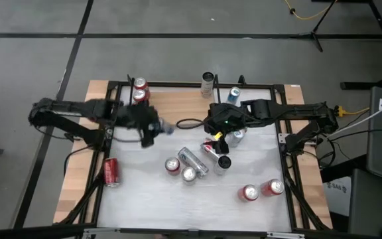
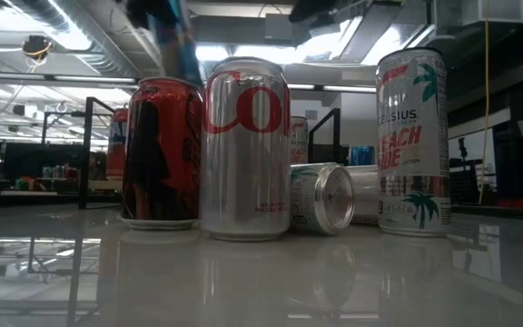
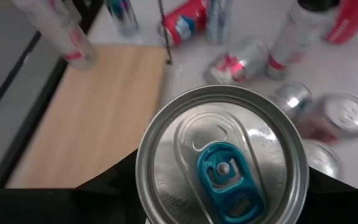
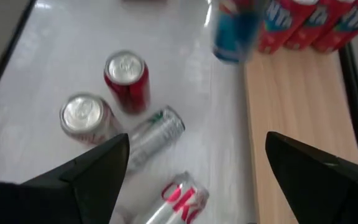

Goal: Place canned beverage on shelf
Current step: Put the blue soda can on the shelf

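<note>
We see the left gripper (image 1: 152, 129) clamped on a silver aluminium can with a blue pull tab (image 3: 222, 158). It carries the can tilted, and in the left wrist view the round, shiny lid fills the space between the dark fingers. Beyond and below the held can lies the shelf (image 3: 98, 106), a flat light-brown wooden board edged by thin black rails. Three red cans (image 1: 140, 89) already stand on the shelf, just past the left gripper.

The right gripper (image 1: 219, 136) hovers over the white tabletop (image 1: 144, 192) with its fingers (image 4: 92, 171) spread apart and nothing between them. Below it we see a red upright can (image 4: 128, 81), a silver upright can (image 4: 87, 118) and a silver can lying on its side (image 4: 149, 137).
</note>
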### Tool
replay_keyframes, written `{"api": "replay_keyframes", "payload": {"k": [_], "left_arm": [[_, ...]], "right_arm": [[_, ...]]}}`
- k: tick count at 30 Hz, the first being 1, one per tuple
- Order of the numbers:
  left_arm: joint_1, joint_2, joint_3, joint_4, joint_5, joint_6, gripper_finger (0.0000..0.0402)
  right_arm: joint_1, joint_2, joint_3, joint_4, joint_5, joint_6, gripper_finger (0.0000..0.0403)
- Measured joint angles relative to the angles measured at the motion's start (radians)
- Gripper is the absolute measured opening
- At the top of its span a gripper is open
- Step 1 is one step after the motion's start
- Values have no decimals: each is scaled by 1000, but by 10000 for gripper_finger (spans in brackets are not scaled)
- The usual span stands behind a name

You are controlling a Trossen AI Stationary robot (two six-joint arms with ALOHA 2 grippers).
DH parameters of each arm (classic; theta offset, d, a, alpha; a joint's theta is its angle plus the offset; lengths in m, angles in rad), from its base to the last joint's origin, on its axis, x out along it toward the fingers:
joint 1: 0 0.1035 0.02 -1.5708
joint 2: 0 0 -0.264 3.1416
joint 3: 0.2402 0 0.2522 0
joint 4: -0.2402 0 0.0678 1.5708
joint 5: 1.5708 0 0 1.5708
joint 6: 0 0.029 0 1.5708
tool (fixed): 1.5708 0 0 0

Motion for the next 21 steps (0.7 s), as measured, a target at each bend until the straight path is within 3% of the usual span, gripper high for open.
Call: {"api": "replay_keyframes", "payload": {"k": [9, 21], "left_arm": [[341, 82, 0, 107, 229, 280, 218], [481, 275, 0, 104, 344, 412, 219]], "right_arm": [[-52, 0, 0, 59, -1, -3, 367], [-193, 0, 0, 80, -24, -4, 367]]}}
